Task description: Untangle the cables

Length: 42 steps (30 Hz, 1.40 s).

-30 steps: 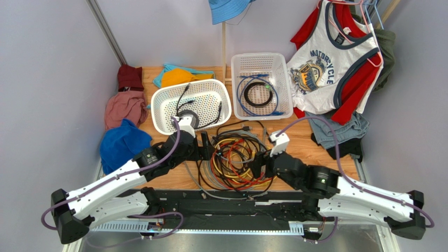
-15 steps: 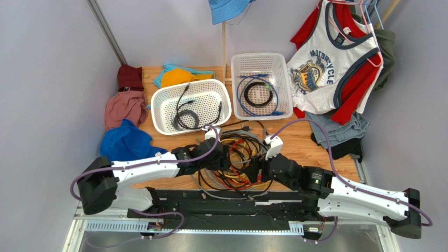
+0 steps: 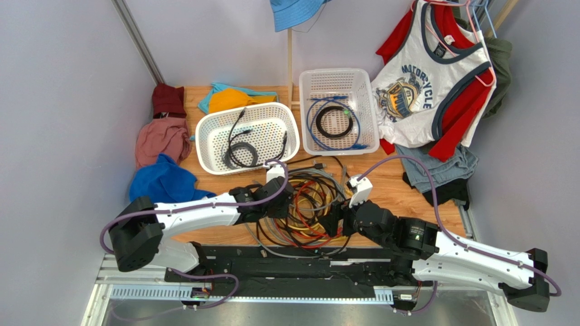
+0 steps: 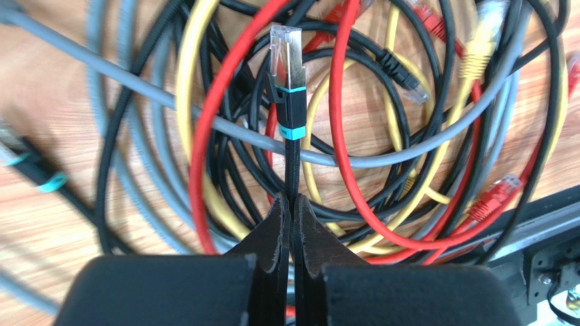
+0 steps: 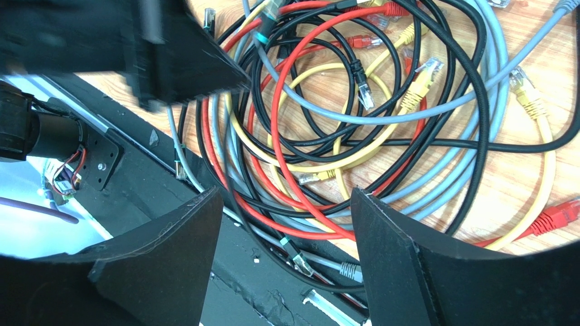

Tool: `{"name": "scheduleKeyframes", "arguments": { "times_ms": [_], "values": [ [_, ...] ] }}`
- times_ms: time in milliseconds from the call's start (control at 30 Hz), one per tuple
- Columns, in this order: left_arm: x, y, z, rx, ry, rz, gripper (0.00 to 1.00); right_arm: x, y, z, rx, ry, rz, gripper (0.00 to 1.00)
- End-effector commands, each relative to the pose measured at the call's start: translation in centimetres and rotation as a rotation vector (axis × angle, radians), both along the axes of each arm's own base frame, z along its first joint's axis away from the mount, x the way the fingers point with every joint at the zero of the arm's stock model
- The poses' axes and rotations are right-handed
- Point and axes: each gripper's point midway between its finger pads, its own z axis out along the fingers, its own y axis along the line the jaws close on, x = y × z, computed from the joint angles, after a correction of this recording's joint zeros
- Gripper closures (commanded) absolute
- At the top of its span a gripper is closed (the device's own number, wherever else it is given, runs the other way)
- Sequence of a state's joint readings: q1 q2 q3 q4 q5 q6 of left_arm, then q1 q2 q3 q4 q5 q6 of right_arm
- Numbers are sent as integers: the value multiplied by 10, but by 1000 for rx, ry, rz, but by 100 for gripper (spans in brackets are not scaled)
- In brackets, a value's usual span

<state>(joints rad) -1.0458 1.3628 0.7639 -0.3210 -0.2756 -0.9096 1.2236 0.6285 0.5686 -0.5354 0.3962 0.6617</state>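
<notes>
Many cables [image 3: 308, 207] lie in a messy heap on the wooden surface [image 3: 211, 182], near its front edge, between the two hands. The left hand [image 4: 291, 201] is squeezed shut on one black cable [image 4: 293, 163], just below its plug. The right hand [image 5: 282, 204] hangs wide open over the heap and holds nothing.

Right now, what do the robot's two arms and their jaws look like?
The two match. The left arm and the right arm have white shells on their long links, with black joints, wrists and bases. A thin purple hose loops along each one. The jaws are matte black, flat, wedge-shaped plates. I can read no markings on either arm.
</notes>
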Motion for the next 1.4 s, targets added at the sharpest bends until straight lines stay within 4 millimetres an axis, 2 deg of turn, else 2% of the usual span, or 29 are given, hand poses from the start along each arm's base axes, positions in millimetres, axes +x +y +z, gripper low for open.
{"name": "scheduleKeyframes", "arguments": {
  "times_ms": [0,33,67,100,133,167,233,300,333,367,400,533,667,767,800,900,967,1000,1067,1100,1167,1267,1333,1367],
  "values": [
    [14,13,94,-84,-202,0,100,1,-2,8,8,-10,-16,27],
    [16,17,122,-121,-252,0,100,2,-4,12,19,-16,-23,28],
    [14,26,140,-137,-291,0,100,3,-4,14,21,-22,-22,28],
    [13,41,176,-193,-380,4,100,3,-5,15,27,-26,-23,28],
    [12,48,202,-236,-430,12,100,3,-7,19,42,-34,-27,28],
    [10,58,217,-246,-461,19,100,3,-7,20,50,-38,-28,28],
    [6,79,258,-285,-545,38,100,3,-8,19,63,-45,-28,28],
    [4,94,267,-241,-563,43,100,2,-7,22,91,-49,-23,29],
    [3,99,282,-253,-583,52,100,2,-7,23,99,-52,-25,29],
    [2,104,283,-228,-590,47,100,1,-7,24,106,-53,-19,29],
    [4,109,293,-229,-611,65,100,1,-8,25,110,-54,-22,29],
    [11,126,308,-167,-654,124,100,-1,-14,39,151,-67,-21,31],
    [20,138,325,-91,-703,167,100,-8,-23,77,293,-126,7,30],
    [23,149,351,-72,-754,198,100,-11,-37,107,386,-188,12,26],
    [21,154,371,-103,-782,213,100,-12,-42,112,403,-202,5,25],
    [18,168,411,-145,-850,241,100,-6,-53,104,356,-212,-41,23],
    [15,176,436,-171,-895,251,100,-3,-50,92,327,-196,-49,21],
    [15,178,445,-182,-910,255,100,-3,-46,89,326,-192,-46,21],
    [13,184,463,-197,-940,261,100,-3,-33,71,294,-158,-26,21],
    [12,184,468,-202,-947,258,100,-4,-26,73,314,-156,-12,21],
    [10,186,479,-220,-964,248,100,-1,-15,60,274,-143,-6,20],
    [5,188,495,-254,-990,236,100,6,0,57,237,-155,3,19],
    [3,187,505,-274,-1007,223,100,10,8,63,240,-176,5,19],
    [-1,191,516,-302,-1023,225,100,13,15,55,196,-178,12,19]
  ]
}}
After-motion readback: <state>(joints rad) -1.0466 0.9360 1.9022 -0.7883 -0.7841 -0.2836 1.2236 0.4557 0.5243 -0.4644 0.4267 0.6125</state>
